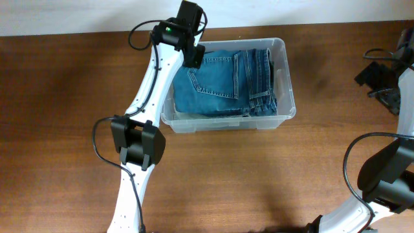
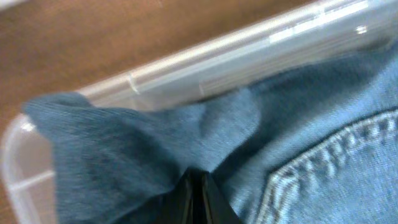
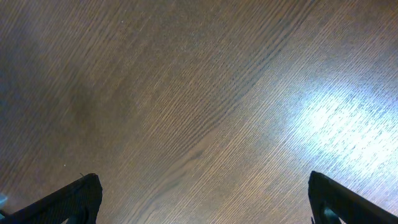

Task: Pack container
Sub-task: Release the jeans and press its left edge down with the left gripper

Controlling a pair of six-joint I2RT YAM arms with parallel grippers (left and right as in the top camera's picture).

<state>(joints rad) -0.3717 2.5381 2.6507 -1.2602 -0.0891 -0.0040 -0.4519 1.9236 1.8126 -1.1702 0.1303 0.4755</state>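
Dark brown wood-grain table [image 1: 65,97], pale wall [image 1: 65,13] along the far edge. Toward the far side, a little right of centre: the container [image 1: 291,97], clear plastic, already carrying folded jeans [image 1: 223,84] filling most of its floor. Over at its far-left corner, left gripper [image 2: 200,194] clamped tight on a bunched fold of denim, dark fingers pressed together and cloth puckering up around them, plain in the left wrist view. Out wide on the other side, right gripper [image 3: 202,196] splayed open over bare wood, holding nothing, well apart from the container.

Looks like a tidy-up of the jeans' corner, with the packing close to done. To do it well: keep the pinch on cloth only, lift just enough to free the flap, draw it inward off the rim, then press down and let go low to prevent spring-back. No dragging sideways. Light plastic on smooth wood, likely to slide.

Edges now: flap lying right against the clear rim at that corner, possibly lapping over it, too blurred to call. Container wall just beside the fingers, so little room outward. Plenty of free space straight up and toward the container's middle. Pale strip showing along the near wall and the right end. Open table all around, widest to the left and on the near side.
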